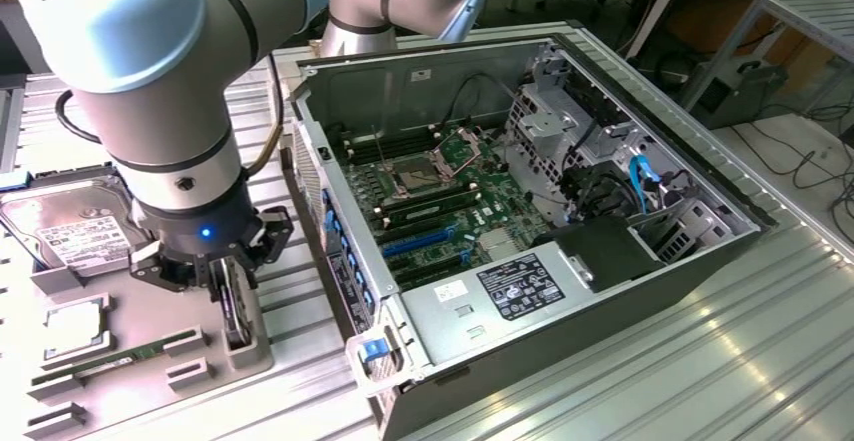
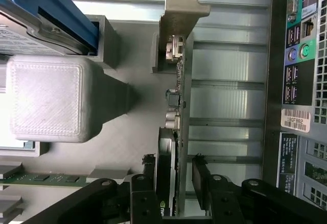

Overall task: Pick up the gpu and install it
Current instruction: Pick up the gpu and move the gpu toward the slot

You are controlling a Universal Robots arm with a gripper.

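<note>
Arm's big grey joint (image 1: 147, 81) is nearest the lens in the exterior view, reaching down at the exterior view's left. End effector (image 1: 230, 306) is low over the grey parts holder (image 1: 200, 373), right on the gpu (image 1: 242, 329). The gpu stands on edge, lower edge down in the holder, well apart from the motherboard (image 1: 461, 196).

Wrist view: gpu (image 2: 172, 106) is seen edge-on, its silver bracket (image 2: 179, 15) at the end away from the end effector (image 2: 172, 160). The end effector sits around the card's other end. Cannot tell whether it is clamped on the card or only set around it.

A grey block (image 2: 48, 99) of the holder is on one side of the card. The open PC case's rear ports (image 2: 299, 45) are on the other side.

PC case (image 1: 561, 161) lies on its side on the ribbed metal counter (image 1: 721, 361), just beside the holder, at the exterior view's right. Its blue slots (image 1: 424, 243) are visible on the motherboard.

Also on the holder: hard drive (image 1: 67, 226) with a white label, a CPU (image 1: 74, 323) and a green memory stick (image 1: 114, 361), all at the exterior view's left of the gpu.
</note>
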